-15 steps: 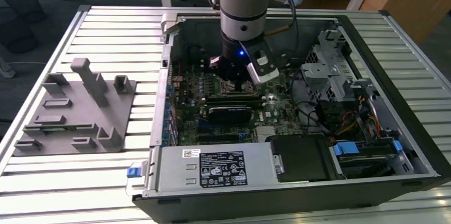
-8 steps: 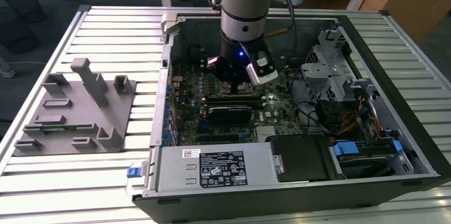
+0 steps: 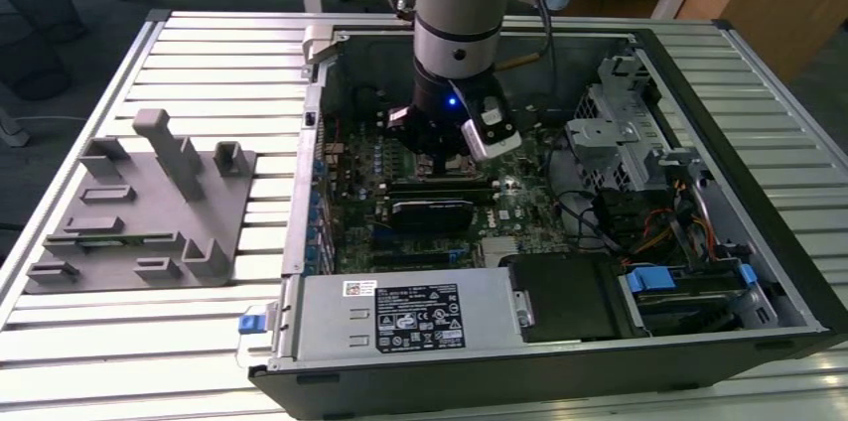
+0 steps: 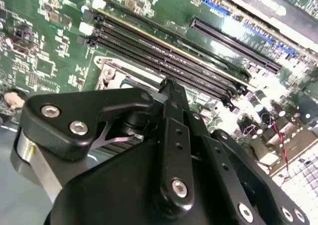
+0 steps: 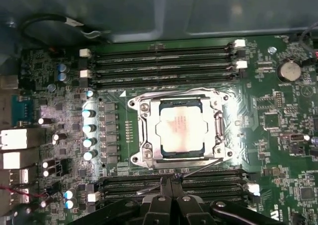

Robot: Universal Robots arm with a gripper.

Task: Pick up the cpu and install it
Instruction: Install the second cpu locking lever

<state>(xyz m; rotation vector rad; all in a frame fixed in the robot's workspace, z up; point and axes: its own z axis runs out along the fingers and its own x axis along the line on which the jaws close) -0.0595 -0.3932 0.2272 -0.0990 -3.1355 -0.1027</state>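
Hanging upright, fingers [image 5: 171, 185] beside seated cpu [image 5: 180, 129]

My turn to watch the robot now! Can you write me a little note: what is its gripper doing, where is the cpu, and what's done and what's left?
Gripper: low inside the computer case, just over the motherboard, next to the socket frame. It holds nothing that shows.
Cpu: lying flat in the socket frame, silvery top up, between the rows of memory slots.
Done: the cpu is picked up and set in place.
Left: I cannot tell whether the frame's metal lever is locked.
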